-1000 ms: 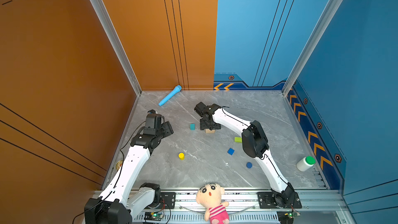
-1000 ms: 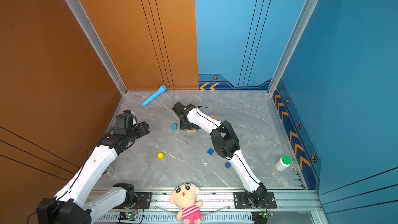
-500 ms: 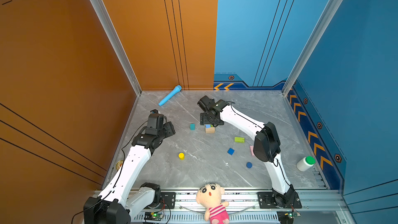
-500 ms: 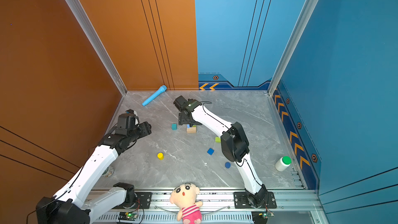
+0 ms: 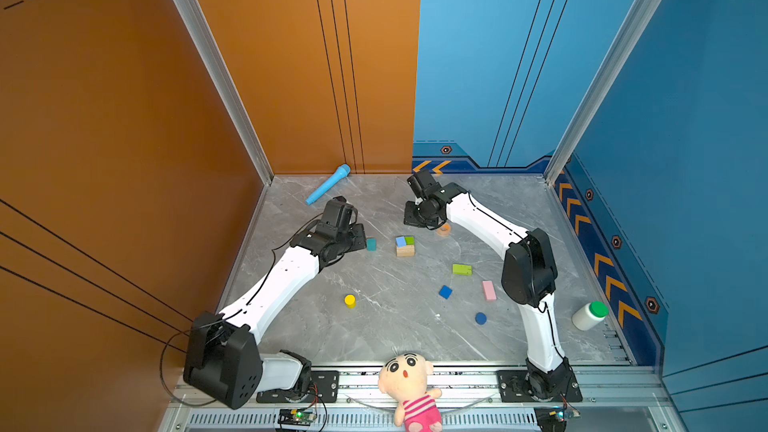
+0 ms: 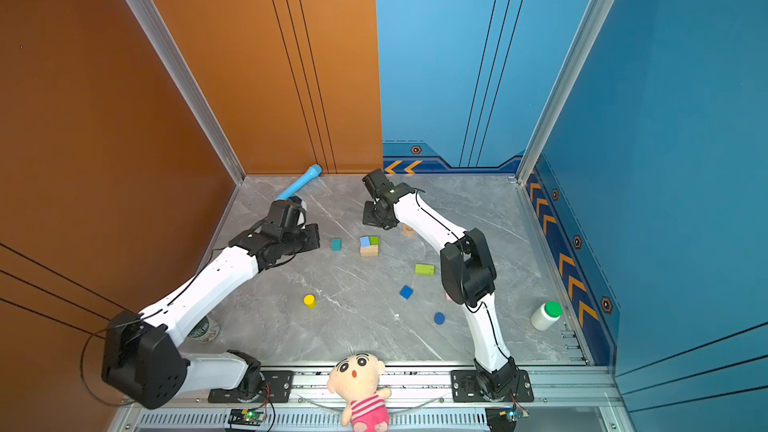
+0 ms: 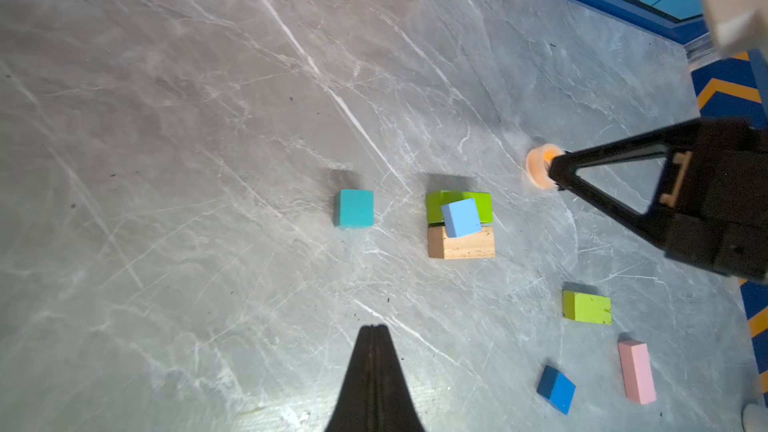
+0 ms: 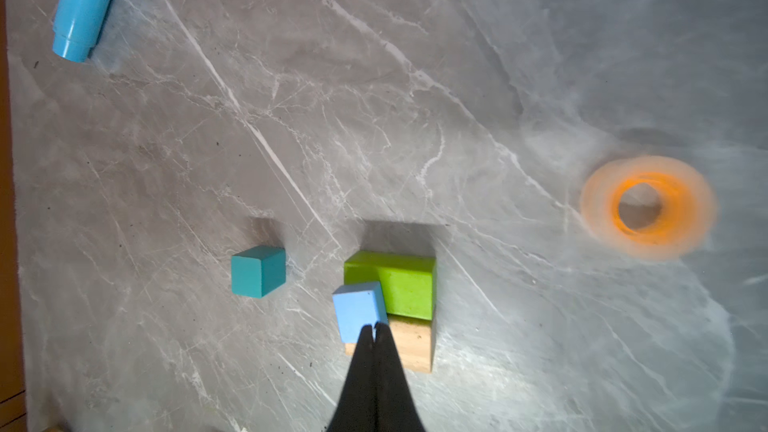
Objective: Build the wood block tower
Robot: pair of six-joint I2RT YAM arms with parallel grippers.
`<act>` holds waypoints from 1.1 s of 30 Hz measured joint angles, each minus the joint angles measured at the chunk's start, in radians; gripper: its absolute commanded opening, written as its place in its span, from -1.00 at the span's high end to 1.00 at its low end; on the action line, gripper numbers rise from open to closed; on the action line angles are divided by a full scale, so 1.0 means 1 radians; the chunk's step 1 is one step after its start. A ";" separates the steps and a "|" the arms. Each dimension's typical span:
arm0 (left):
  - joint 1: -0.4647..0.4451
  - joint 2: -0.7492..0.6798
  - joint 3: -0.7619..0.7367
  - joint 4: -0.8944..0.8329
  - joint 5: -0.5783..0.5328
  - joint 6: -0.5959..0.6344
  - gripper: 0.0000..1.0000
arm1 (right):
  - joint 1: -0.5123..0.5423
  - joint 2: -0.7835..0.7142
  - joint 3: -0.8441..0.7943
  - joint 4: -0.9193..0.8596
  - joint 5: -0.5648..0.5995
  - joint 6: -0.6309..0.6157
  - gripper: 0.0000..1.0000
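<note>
The wood block tower [image 5: 405,245] [image 6: 369,246] is a tan brick and a lime green brick side by side, with a skewed light blue cube [image 7: 460,218] [image 8: 357,311] on top across both. My right gripper [image 5: 412,218] [image 8: 375,326] hangs shut and empty just behind it. A teal cube [image 5: 371,244] [image 7: 353,208] stands left of the tower, and my left gripper [image 5: 360,238] [image 7: 374,328] is shut and empty beside it. Loose on the floor are a lime green brick [image 5: 461,269], a pink brick [image 5: 488,290], a dark blue cube [image 5: 445,292], a yellow cylinder [image 5: 350,300] and a dark blue cylinder [image 5: 481,318].
An orange tape ring [image 5: 443,229] [image 8: 646,207] lies under the right forearm. A light-blue toy microphone [image 5: 328,184] lies by the back wall. A white bottle with a green cap [image 5: 589,315] lies at the right edge. A doll [image 5: 409,384] sits on the front rail.
My right gripper has risen from the stack and shut. My left gripper has moved closer to the teal cube and shut.
</note>
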 measured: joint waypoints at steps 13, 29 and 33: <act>-0.023 0.105 0.060 0.001 0.061 -0.014 1.00 | -0.006 0.182 0.104 0.018 -0.158 -0.029 1.00; -0.031 0.119 0.066 -0.001 0.064 -0.014 1.00 | -0.006 0.182 0.091 0.019 -0.164 -0.029 1.00; -0.034 0.120 0.066 -0.001 0.064 -0.014 1.00 | -0.006 0.182 0.079 0.019 -0.164 -0.029 1.00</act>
